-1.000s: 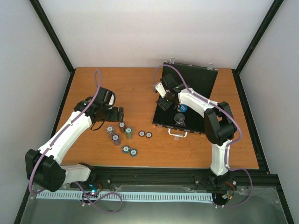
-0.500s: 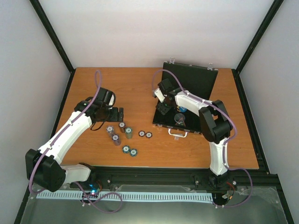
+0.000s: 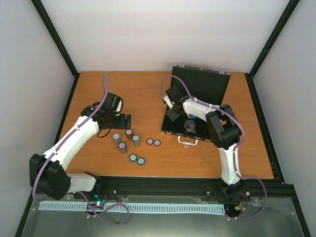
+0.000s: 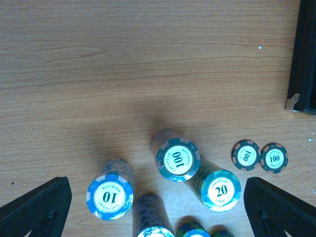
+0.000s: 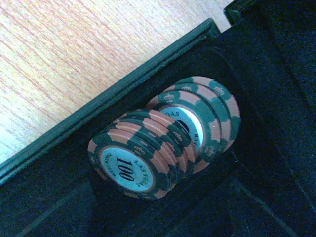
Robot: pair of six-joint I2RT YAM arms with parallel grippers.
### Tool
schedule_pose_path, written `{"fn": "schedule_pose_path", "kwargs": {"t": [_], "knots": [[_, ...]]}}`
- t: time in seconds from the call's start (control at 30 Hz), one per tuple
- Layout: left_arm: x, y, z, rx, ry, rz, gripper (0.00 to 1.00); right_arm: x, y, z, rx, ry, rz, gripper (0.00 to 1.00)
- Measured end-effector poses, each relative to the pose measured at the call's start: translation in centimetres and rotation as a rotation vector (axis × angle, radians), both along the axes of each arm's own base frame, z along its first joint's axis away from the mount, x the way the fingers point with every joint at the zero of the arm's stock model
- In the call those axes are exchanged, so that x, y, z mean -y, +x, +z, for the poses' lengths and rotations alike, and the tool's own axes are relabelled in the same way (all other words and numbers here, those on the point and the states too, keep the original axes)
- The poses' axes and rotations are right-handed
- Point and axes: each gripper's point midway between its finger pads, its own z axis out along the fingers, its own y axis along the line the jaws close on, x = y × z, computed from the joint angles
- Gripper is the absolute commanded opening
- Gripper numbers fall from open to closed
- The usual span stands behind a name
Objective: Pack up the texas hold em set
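Left hand (image 3: 123, 120): fingers spread wide, holding nothing, poised above the chip stacks (image 4: 177, 158) that stand on the tabletop (image 4: 98, 59). In its wrist view the stacks marked 10 (image 4: 109, 196), 100 and 20 (image 4: 219, 188) lie between the two fingers, untouched. Two loose chips (image 4: 246, 155) lie flat just beyond the right finger's tip.

Right hand (image 3: 172, 113): reaching into the open case (image 3: 202, 84) at the case's left wall. Its fingers are partly open. Directly beneath it a row of chips (image 5: 148, 158) rests on edge in a black slot, against the wall.

Step in hand, as judged: moving chips from tabletop to case, with one row seated and most stacks outside. The next move calls for the left hand to descend around a single stack and close on its sides. The stacks stand close together and a neighbour could topple.

Appearance: the cased chips are green and salmon at the rim, with a pale centre printed 100. The tabletop stacks have teal-and-blue rims. The case is flat and black, lid upright.
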Motion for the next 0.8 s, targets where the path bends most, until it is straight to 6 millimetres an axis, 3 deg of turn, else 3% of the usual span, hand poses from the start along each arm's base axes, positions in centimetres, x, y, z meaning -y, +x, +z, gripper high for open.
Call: {"fn": "schedule_pose_path", "kwargs": {"t": [0.53, 0.8], "knots": [[0.1, 0.2, -1.2, -0.040, 0.017, 0.001, 0.98, 0.2, 2.3, -0.1, 0.079, -0.024, -0.061, 0.76], [0.3, 0.7, -0.8, -0.030, 0.018, -0.008, 0.98, 0.0, 2.4, -0.1, 0.077, -0.010, -0.060, 0.79]]}}
